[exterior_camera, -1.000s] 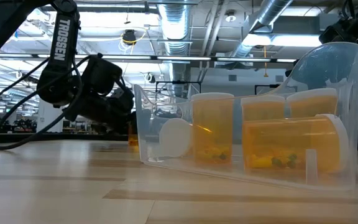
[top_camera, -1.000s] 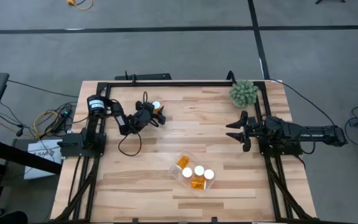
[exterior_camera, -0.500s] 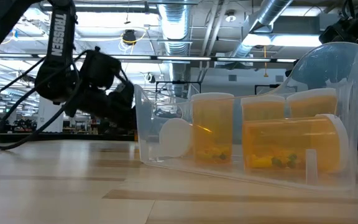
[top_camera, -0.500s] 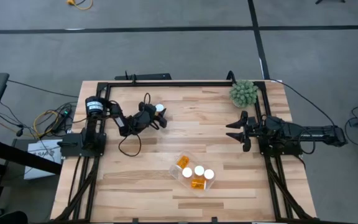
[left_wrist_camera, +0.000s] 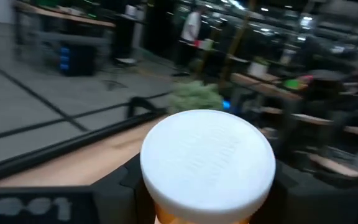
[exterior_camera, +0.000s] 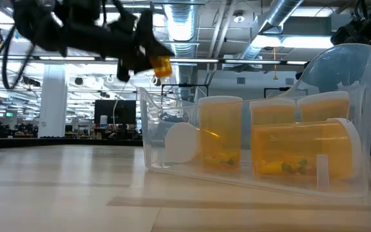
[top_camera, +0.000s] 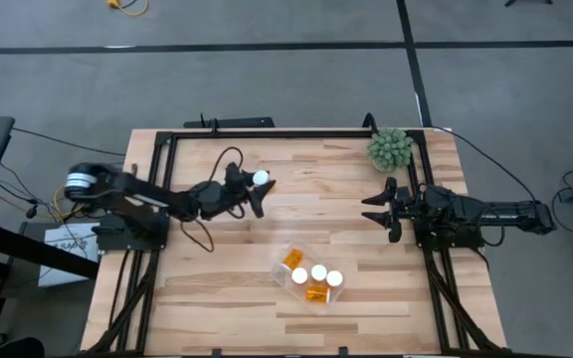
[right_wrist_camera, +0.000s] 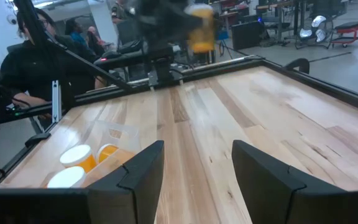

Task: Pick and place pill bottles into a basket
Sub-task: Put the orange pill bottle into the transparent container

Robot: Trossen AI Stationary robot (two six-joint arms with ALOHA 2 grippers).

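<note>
A pale wooden-plank surface (top_camera: 296, 219) edged by a black metal frame (top_camera: 296, 132) stands on a grey floor, and the low view looks past it into a hall of ceiling ducts and strip lights. Seen from above, the left gripper (top_camera: 252, 191) reaches in from nine o'clock to a spot left of centre and slightly toward twelve, its jaws pinching one small translucent orange pill bottle with a round white cap (top_camera: 261, 179); the low view shows this bottle (exterior_camera: 161, 65) held well above the wood, and the lower middle of the left wrist view is taken up by its white cap (left_wrist_camera: 207, 163). The clear plastic rectangular basket with rounded corners (top_camera: 311, 275) sits toward six o'clock of the centre, well apart from the held bottle. Inside it are five more orange bottles: three upright ones with white caps facing up in a row (top_camera: 317, 273), one lying toward the ten o'clock corner (top_camera: 290, 260) and one lying along the six o'clock side (top_camera: 315, 292). The right gripper (top_camera: 378, 210) waits at three o'clock beside the frame, jaws spread with nothing between them (right_wrist_camera: 191, 171). A green spiky plant ball (top_camera: 390, 148) rests at the one o'clock corner. In the right wrist view a person in dark clothing (right_wrist_camera: 33, 59) stands beyond the surface.
</note>
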